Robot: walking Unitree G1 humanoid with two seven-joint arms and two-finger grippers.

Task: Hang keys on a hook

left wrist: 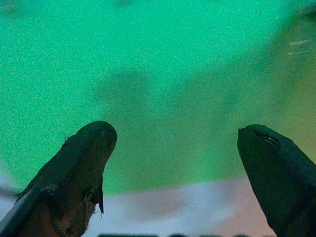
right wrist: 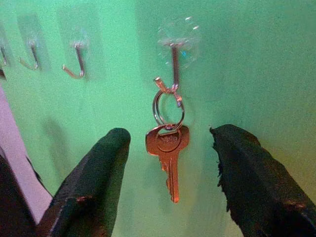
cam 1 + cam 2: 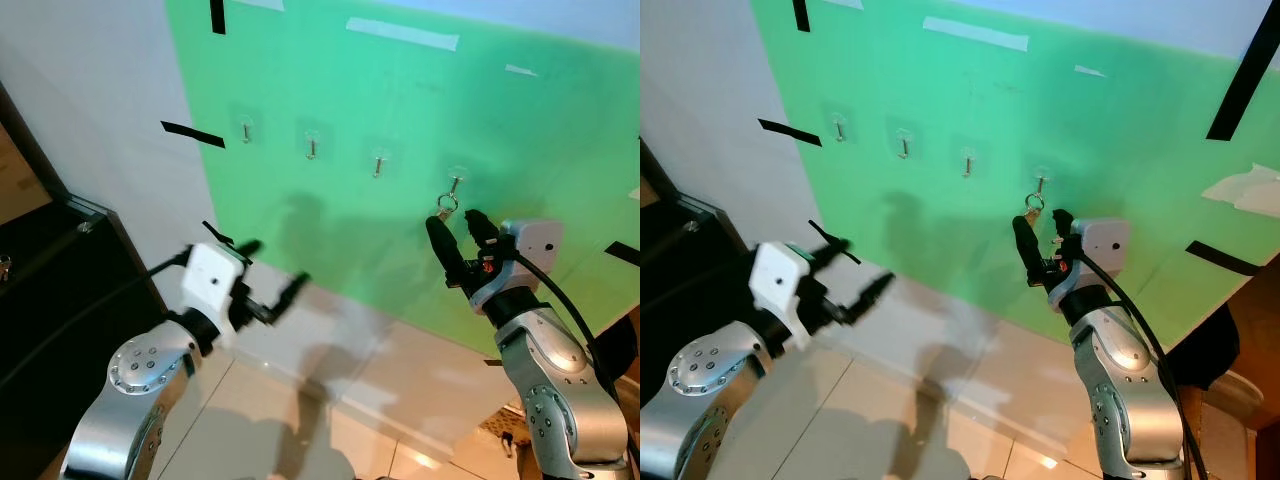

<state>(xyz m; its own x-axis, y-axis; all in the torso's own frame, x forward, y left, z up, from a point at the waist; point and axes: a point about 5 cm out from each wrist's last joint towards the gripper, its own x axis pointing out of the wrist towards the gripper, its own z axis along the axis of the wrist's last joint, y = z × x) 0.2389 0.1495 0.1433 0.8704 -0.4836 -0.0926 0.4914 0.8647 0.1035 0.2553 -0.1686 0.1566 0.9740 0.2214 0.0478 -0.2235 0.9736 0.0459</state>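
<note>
Hanging lengthwise from the hook [image 2: 174, 64], the key [image 2: 168, 158] is dangling between the right gripper's [image 2: 168, 163] wide-open, empty fingers.

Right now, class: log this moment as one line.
key: hanging by its ring on hook | right gripper: jaws open, flanking key | left gripper: open, moving

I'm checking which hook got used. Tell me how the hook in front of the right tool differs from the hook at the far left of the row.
The rightmost hook carries a key ring with one key; the far-left hook is bare. The right tool sits open just below the rightmost hook; no tool is near the far-left hook. Both are small metal hooks on clear pads on the green wall.
</note>
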